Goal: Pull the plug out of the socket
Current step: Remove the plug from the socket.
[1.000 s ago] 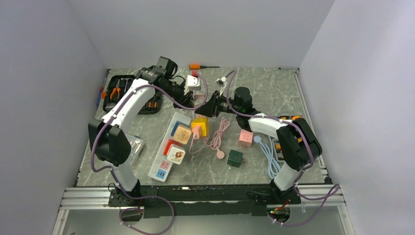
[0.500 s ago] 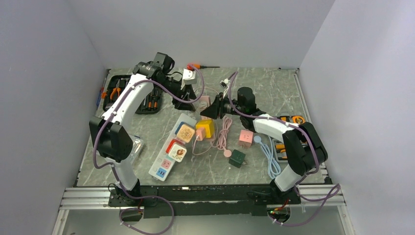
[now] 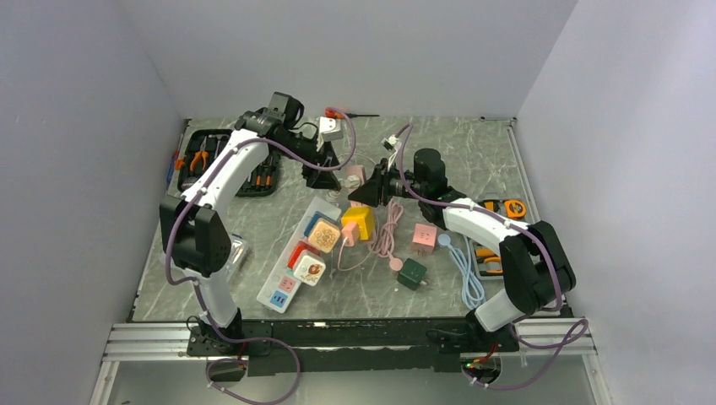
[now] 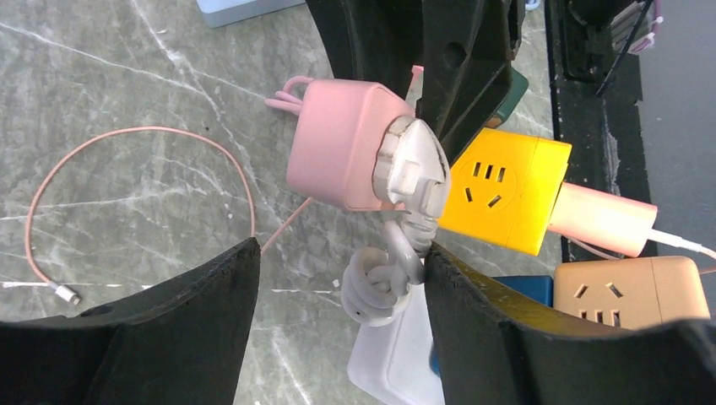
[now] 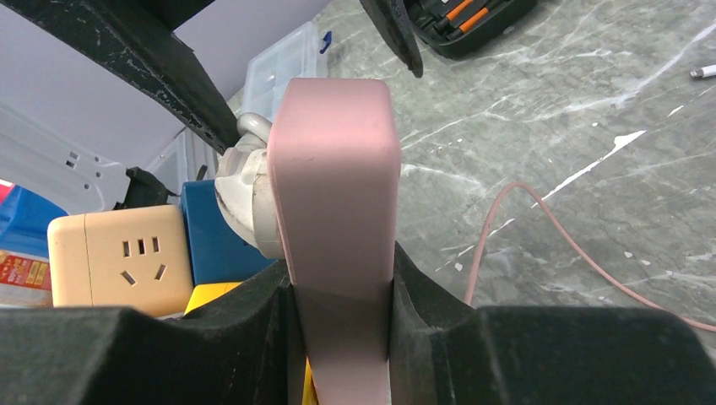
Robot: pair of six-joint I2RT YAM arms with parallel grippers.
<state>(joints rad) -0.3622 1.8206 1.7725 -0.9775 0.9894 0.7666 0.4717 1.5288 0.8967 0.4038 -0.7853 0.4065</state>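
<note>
Since a second ago the left gripper [image 4: 338, 253] has gone from nearly closed to fingers spread wide. They now flank the white plug [image 4: 414, 164], which sits plugged into the pink socket cube [image 4: 338, 143]. The right gripper [image 5: 338, 278] pinches that pink cube between its fingers, holding it just beyond the yellow socket cube [image 4: 498, 190], on its far side.

The plug [image 4: 411, 164] sits in socket [image 4: 338, 143] – pwr strip [image 3: 283, 291] front-left of it – tool case [image 3: 190, 169] rear L.
</note>
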